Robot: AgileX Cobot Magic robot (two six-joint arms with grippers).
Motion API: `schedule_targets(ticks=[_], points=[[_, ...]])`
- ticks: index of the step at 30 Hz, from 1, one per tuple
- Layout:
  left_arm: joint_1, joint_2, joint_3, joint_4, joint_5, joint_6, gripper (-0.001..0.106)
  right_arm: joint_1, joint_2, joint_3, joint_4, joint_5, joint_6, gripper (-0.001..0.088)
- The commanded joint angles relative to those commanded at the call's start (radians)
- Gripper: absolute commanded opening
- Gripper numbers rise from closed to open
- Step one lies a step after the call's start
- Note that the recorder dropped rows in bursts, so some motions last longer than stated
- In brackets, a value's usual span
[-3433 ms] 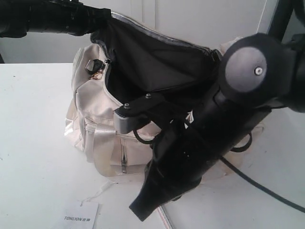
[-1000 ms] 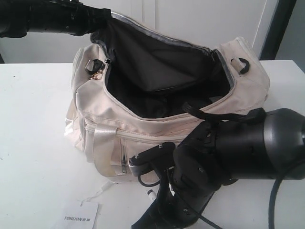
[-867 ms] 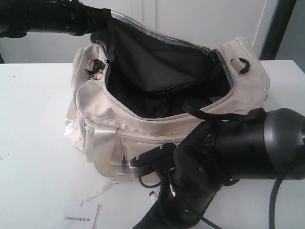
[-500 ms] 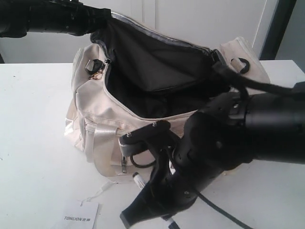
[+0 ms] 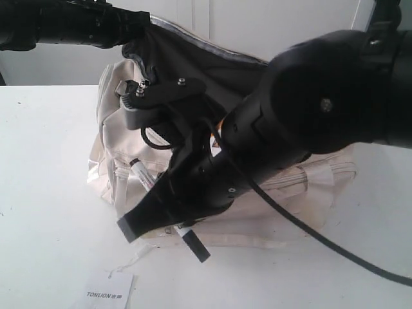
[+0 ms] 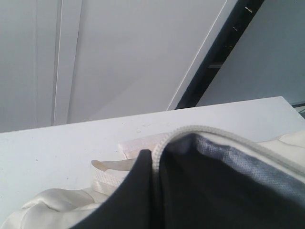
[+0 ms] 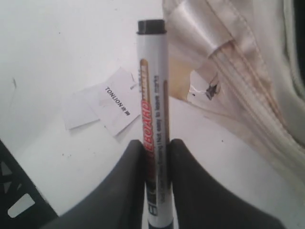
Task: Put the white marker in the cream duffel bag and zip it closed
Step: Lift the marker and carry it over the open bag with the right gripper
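The marker (image 7: 153, 86) has come up off the table (image 5: 51, 206). The right fingers (image 7: 156, 157) are closed tight on it and hold it by the near side of the bag (image 5: 322, 180). The left fingers (image 6: 145, 191) seem to pinch the far rim, keeping the bag open. I think it goes in next.
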Motion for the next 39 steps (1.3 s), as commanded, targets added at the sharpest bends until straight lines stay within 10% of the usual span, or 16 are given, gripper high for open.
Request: schedule_targets(ticks=[13,25,32,39], points=[[0.0,0.0,0.0,0.0,0.0,0.0,0.0,-0.199,0.002,-0.13,-0.016,-0.009,-0.11,0.0],[0.0,0.0,0.0,0.0,0.0,0.0,0.0,-0.258,0.136,-0.164,-0.11,-0.226,-0.653,0.0],[0.0,0.0,0.0,0.0,-0.002,0.0,0.0,-0.258,0.263,-0.164,-0.274,-0.129,-0.63,0.0],[0.0,0.0,0.0,0.0,-0.002,0.0,0.0,-0.258,0.263,-0.164,-0.637,-0.047,-0.095,0.0]])
